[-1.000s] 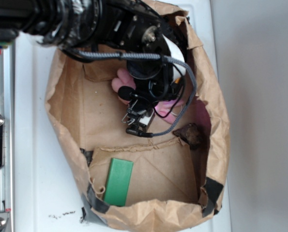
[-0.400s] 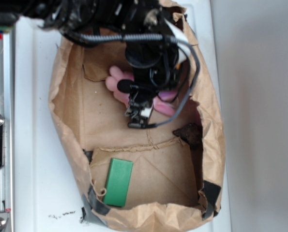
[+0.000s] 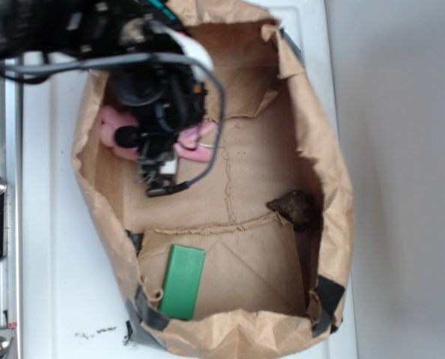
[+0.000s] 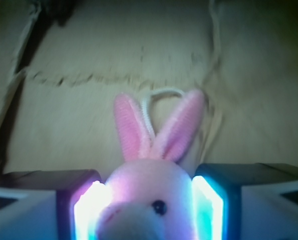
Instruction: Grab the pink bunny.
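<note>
Hand: the hand [image 4: 147,200] is clamped on the pink bunny's head, one lit pad [image 4: 86,210] pressed to each side, in the wrist view.
Pink bunny: the pink bunny [image 4: 146,192] faces the wrist camera, pale muzzle and one dark eye visible, both ears standing up with a thin white loop between them; in the exterior view the bunny [image 3: 114,127] sits under the arm by the paper bag's left wall, pink showing on either side of the hand [image 3: 158,161].
Paper bag: the paper bag [image 3: 327,149] is brown, lying open on the white counter [image 3: 50,247], with dark tape at its lower corners.
Green block: the green block [image 3: 183,282] lies flat near the bag's lower left, well apart from the bunny.
Dark brown lump: the dark brown lump [image 3: 293,209] rests against the bag's right wall.
</note>
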Robot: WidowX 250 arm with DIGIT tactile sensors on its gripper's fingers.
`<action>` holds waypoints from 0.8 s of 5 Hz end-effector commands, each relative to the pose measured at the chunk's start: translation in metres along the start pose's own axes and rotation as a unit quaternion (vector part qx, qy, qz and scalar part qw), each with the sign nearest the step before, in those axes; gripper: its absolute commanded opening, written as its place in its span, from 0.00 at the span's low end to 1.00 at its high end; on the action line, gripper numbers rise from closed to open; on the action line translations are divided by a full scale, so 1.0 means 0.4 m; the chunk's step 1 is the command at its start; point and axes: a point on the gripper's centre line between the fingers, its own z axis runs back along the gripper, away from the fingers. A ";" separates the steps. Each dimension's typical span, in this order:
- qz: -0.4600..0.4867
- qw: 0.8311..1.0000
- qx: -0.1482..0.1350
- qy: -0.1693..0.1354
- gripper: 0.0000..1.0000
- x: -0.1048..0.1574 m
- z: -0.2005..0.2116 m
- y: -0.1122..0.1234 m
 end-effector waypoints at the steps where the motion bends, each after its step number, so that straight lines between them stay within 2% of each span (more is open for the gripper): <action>1: -0.037 0.997 0.020 -0.062 0.00 0.260 0.272 -0.093; 2: -0.024 0.998 0.047 -0.024 0.00 0.316 0.277 -0.104; 3: -0.009 0.999 0.051 -0.008 0.00 0.348 0.296 -0.105; 4: 0.004 0.997 0.070 -0.016 0.00 0.324 0.329 -0.118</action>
